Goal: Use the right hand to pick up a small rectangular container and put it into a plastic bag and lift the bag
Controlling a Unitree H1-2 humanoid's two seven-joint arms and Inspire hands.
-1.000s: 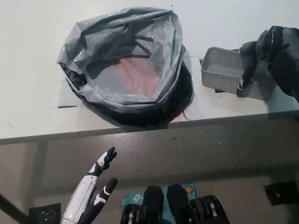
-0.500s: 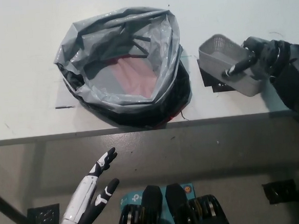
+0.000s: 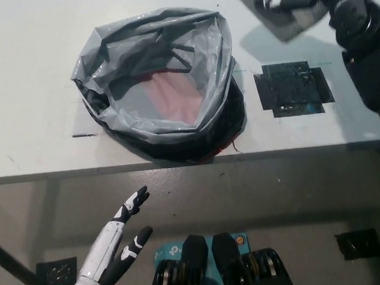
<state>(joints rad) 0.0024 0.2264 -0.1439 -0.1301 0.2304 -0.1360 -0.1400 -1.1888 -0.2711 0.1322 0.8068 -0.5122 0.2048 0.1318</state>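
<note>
At the top right, above the table: the right robot hand (image 3: pixel 310 0) carries the small rectangular container (image 3: pixel 278 9) in the air, blurred with motion and tilted.

Right robot hand: its fingers are clamped around the container's rim; the exact hold is smeared by blur, but the container hangs from nothing else.

What changed: half a second ago the container was tipped up with one edge near the table, beside the bag; a second ago it sat flat with the hand closing on its near wall. Now it has risen clear toward the far side, and the dark square patch (image 3: pixel 293 88) it had covered lies bare on the table (image 3: pixel 29 82).

Meaning for the task: the pick-up looks done; carrying over and dropping into the bag is what remains, then the lift.

Plastic bag: the grey plastic bag (image 3: pixel 159 79) sits on the table, left of the patch, mouth open wide and rim rolled back, a pinkish lining showing inside. It has not shifted.

Next move, as a judgement: the container must travel left and come down over the bag's mouth; its tilt may catch the near rim.

Left robot hand: the white left robot hand (image 3: pixel 116 252) rests low, below the table edge, fingers spread and holding nothing.
</note>
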